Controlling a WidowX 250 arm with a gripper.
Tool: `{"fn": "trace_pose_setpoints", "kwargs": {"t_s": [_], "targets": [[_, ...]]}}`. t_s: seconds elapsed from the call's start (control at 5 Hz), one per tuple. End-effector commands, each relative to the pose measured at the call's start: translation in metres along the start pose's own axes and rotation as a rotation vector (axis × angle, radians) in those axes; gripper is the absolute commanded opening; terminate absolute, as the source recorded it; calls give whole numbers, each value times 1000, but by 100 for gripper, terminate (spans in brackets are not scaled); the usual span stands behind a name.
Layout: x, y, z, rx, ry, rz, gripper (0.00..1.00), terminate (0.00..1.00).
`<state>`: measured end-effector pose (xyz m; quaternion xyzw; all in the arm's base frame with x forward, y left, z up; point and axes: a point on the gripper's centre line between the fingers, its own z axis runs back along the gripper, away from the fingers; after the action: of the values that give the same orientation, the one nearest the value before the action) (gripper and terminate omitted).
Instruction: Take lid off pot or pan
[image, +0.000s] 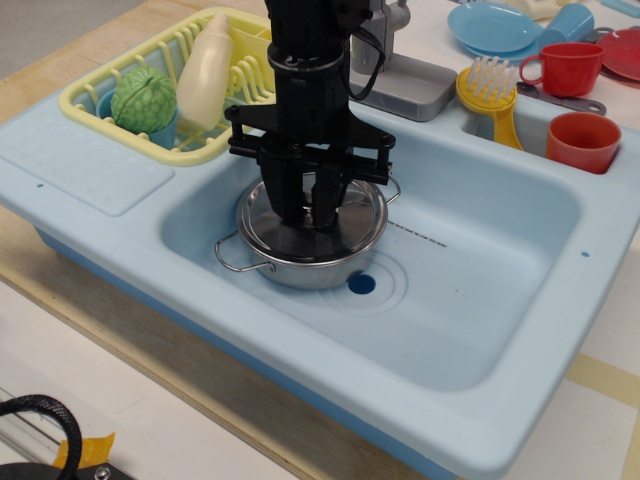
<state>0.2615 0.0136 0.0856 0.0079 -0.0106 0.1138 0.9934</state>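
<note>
A small shiny steel pot (300, 265) with wire loop handles stands in the left part of the light blue sink basin (480, 290). Its round steel lid (262, 218) lies flat on it. My black gripper (308, 212) reaches straight down onto the lid's centre. Its two fingers (290, 200) stand close together around the spot where the knob is, and they hide the knob. The lid still rests on the pot.
A yellow dish rack (170, 80) with a green ball and a cream bottle stands at the back left. A grey tray (410, 85), a yellow brush (490, 95), red cups (583, 140), a blue plate (495, 28) stand behind the sink. A blue drain (361, 284) lies right of the pot.
</note>
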Motion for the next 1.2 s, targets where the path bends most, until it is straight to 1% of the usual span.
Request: {"fn": "trace_pose_setpoints", "kwargs": {"t_s": [0.0, 0.2, 0.4, 0.6, 0.8, 1.0], "targets": [[4, 3, 11, 10, -29, 25, 0, 0], [2, -7, 31, 38, -61, 25, 0, 0], [-5, -22, 49, 44, -107, 34, 0, 0], [-15, -41, 54, 26, -133, 47, 0, 0], [-20, -62, 47, 4, -117, 48, 0, 0], [-30, -77, 37, -20, -80, 66, 0, 0]]}}
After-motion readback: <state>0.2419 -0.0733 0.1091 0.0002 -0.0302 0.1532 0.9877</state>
